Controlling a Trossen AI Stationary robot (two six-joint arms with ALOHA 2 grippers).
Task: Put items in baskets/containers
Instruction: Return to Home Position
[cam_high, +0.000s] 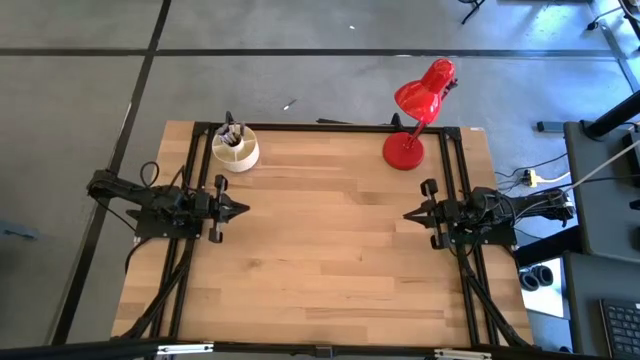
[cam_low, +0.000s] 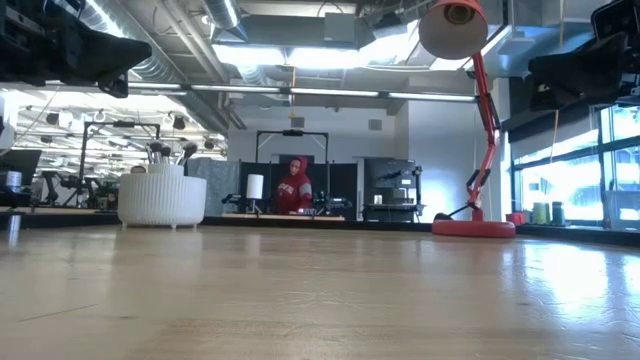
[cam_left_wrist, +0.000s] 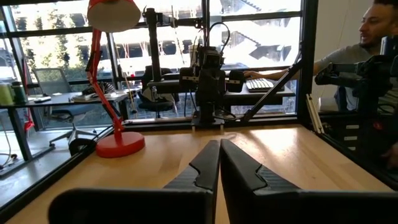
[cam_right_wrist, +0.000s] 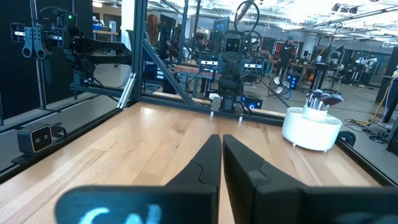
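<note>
**Brushes cupped, arms idling**

The left gripper (cam_high: 238, 209) and right gripper (cam_high: 410, 214) are hovering with fingers pressed together. The cup (cam_high: 236, 150) is sitting near the left one, holding the brushes (cam_high: 231, 133): light, slippery sticks, likely best pinched mid-handle.

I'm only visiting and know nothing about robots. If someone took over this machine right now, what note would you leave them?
Left gripper: shut, empty, at the table's left side.
Right gripper: shut, empty, at the right side.
Brushes stand in the white cup near the far left corner.
Done: no brush shows loose on the table.
Left: seemingly nothing; a thin dark sliver at the far edge is too small to tell.
</note>
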